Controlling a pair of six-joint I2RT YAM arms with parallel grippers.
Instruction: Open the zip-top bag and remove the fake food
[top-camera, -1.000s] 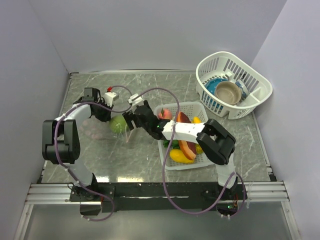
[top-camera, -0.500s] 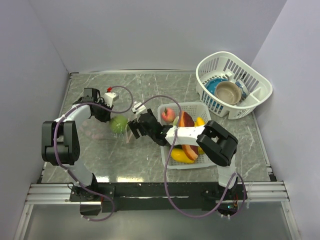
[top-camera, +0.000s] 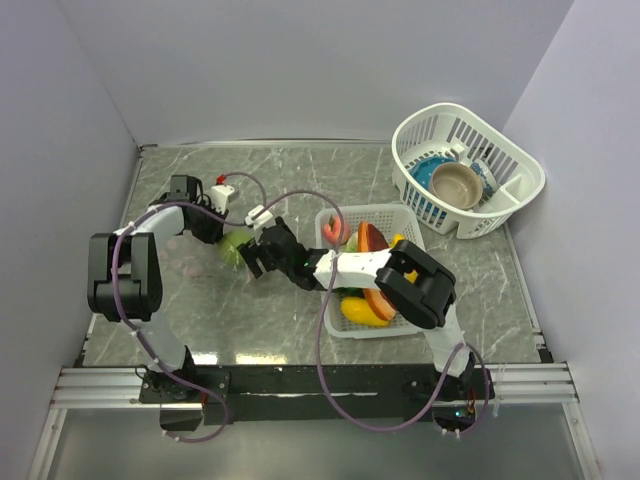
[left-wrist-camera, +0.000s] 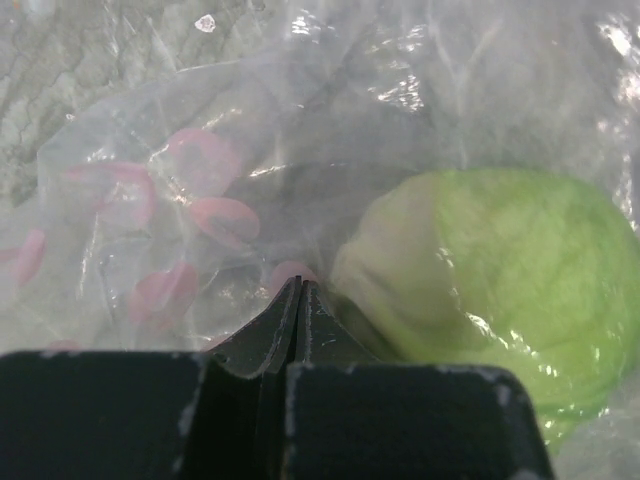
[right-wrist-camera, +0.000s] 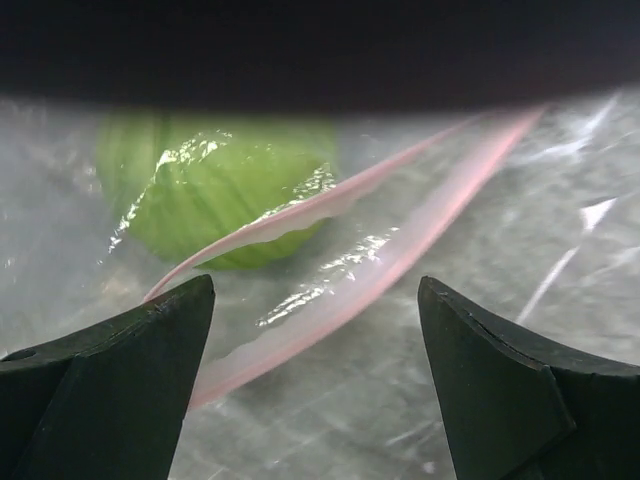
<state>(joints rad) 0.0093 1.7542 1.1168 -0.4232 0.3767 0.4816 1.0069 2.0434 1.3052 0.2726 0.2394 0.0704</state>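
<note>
Right arm lines up on the open bag mouth, lettuce the target.
The right gripper (right-wrist-camera: 315, 370) has its jaws spread wide, facing the parted pink zip strip (right-wrist-camera: 350, 230). The left gripper (left-wrist-camera: 297, 290) has its jaws pressed together, apparently pinching the film of the zip-top bag (left-wrist-camera: 150, 150). The lettuce (right-wrist-camera: 220, 190) lies inside the bag, left of centre on the table. The other fake food (top-camera: 362, 312) sits in the tray (top-camera: 395, 210) to the right. The next move calls for reaching through the mouth and closing on the lettuce.

The left arm (top-camera: 122, 275) and right arm (top-camera: 362, 266) are both built of white links between boxy black joint housings, each trailed by a loose purplish-grey cable (top-camera: 319, 335). The left gripper (left-wrist-camera: 298, 286) has matte black fingers (left-wrist-camera: 250, 345) with faintly speckled edges. The right gripper (right-wrist-camera: 315, 290) carries broad, black, wedge-shaped fingers (right-wrist-camera: 110, 370).
</note>
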